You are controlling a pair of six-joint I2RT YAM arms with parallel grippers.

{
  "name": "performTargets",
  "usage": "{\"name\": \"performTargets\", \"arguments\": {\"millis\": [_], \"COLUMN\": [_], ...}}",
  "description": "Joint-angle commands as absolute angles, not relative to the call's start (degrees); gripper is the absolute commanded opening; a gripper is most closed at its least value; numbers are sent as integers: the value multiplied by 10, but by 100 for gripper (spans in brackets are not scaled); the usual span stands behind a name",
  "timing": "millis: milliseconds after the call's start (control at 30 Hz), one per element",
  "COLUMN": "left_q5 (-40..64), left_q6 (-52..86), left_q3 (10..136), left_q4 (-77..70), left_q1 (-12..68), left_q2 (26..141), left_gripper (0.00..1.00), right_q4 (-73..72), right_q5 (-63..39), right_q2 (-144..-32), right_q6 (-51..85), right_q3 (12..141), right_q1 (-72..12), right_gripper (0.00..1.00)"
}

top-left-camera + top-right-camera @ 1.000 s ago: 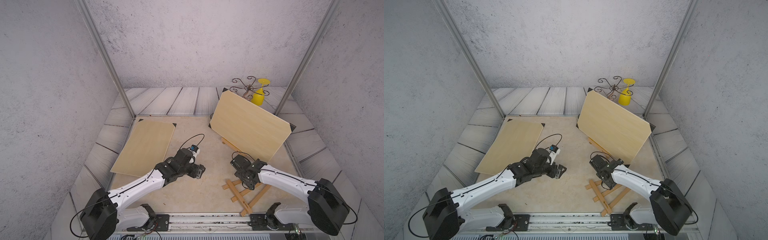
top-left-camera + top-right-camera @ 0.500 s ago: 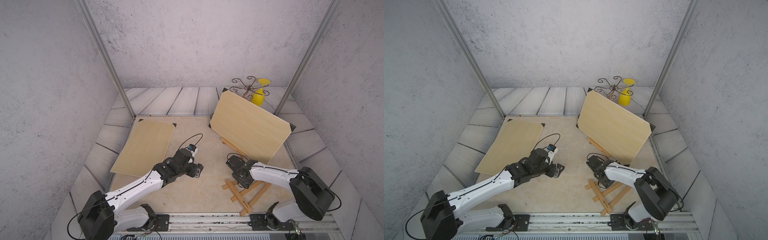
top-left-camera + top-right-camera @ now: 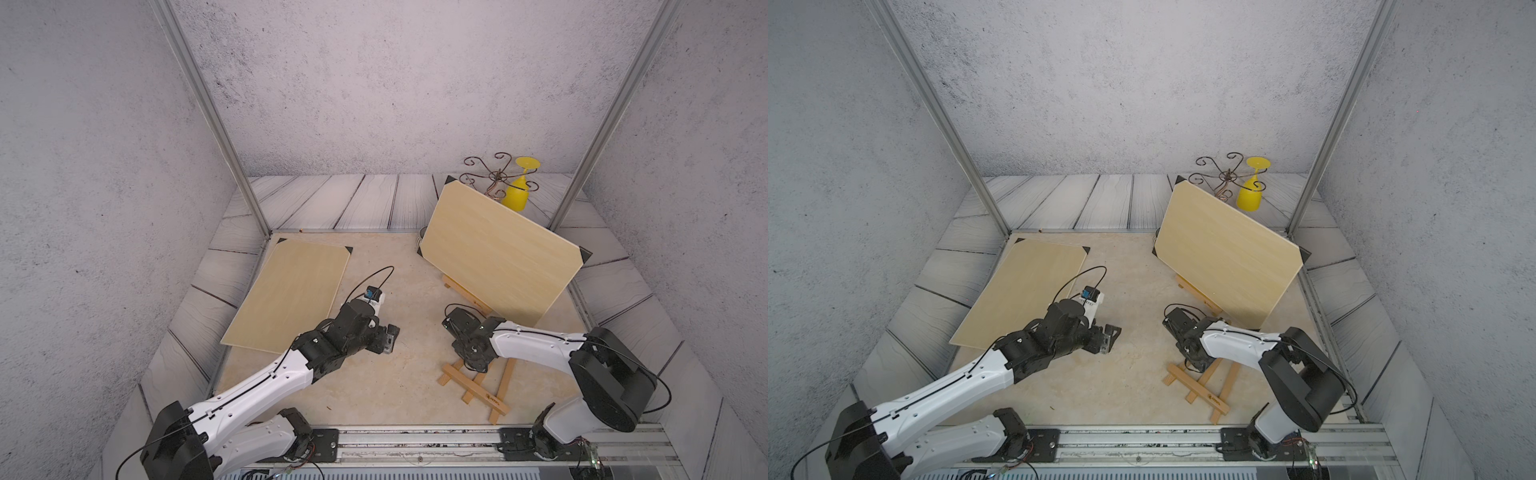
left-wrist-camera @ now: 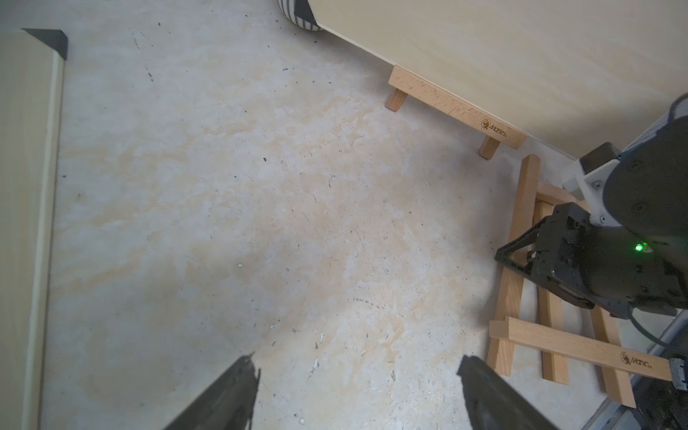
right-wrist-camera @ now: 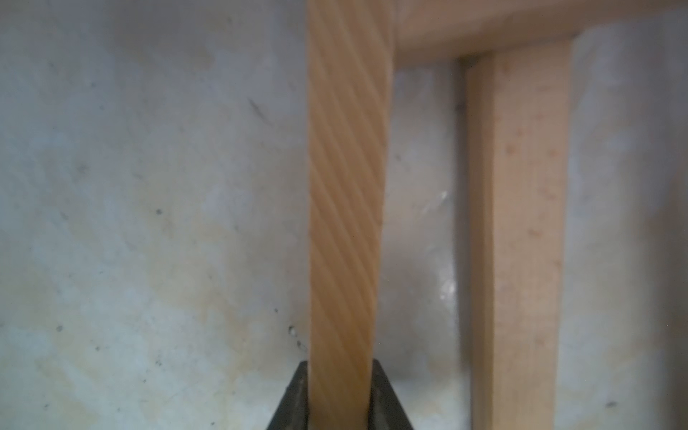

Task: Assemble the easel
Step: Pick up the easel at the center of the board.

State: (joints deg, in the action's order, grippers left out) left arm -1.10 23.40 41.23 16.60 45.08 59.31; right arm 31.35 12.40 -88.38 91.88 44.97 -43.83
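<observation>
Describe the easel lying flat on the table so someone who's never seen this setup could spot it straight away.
Start at the beige table, near edge, on the robot's right side. There, a bare wooden ladder-like easel lies flat, the right gripper with its jaws closing around one slat. Unlike the other easel behind it, it carries no board.

The brand "Mareo" is stamped on the upright easel's ledge [image 4: 446, 100] and the lying easel's crossbar [image 4: 573, 342].
</observation>
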Motion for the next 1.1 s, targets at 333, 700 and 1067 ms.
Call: {"name": "performTargets", "arguments": {"millis": [333, 700, 1067], "left_q5": [-36, -83, -113], "left_q6": [233, 269, 303], "left_q3": [397, 395, 375], "left_q4": [193, 247, 306], "left_q1": [440, 409, 360], "left_q2": [548, 471, 375], "left_gripper": [90, 90, 91], "right_q4": [291, 305, 230], "right_q5": [56, 78, 42], "right_q2": [-941, -981, -915], "right_q6": [938, 802, 620], "right_q3": [498, 623, 623], "right_q1": [-487, -533, -555], "right_gripper": [19, 0, 0]}}
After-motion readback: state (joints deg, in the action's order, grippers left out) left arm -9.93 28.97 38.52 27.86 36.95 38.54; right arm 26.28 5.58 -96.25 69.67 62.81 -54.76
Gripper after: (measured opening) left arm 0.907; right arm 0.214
